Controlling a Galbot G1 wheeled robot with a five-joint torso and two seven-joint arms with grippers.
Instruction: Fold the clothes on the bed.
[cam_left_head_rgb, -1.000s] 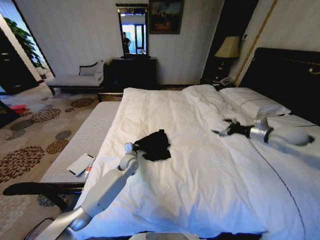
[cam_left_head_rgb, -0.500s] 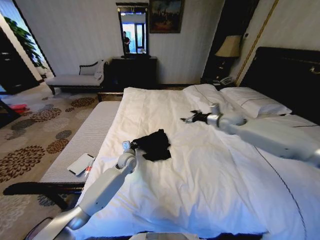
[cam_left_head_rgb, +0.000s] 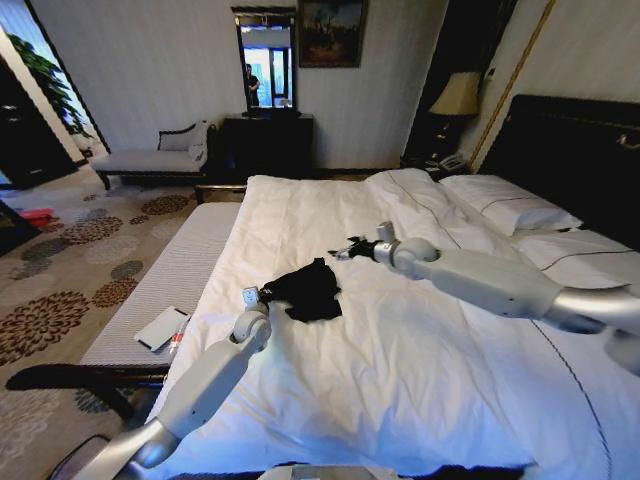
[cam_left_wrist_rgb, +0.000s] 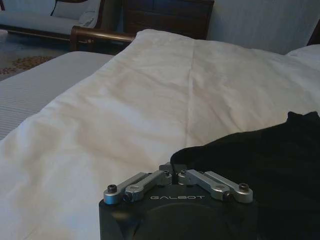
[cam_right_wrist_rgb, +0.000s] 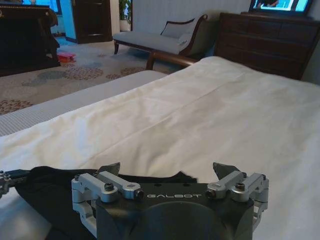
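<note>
Our left claw (cam_left_head_rgb: 262, 294) pinches the clothes (cam_left_head_rgb: 310, 290); our right claw (cam_left_head_rgb: 342, 249) hovers released and could snag the bed's (cam_left_head_rgb: 420, 380) duvet.

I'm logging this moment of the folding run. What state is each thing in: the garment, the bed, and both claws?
clothes: spread out fairly flat on the duvet, not folded.
bed: made, white duvet spread over it.
left claw: shut on the clothes' near edge.
right claw: open, hovering just beyond the clothes, not touching.
</note>
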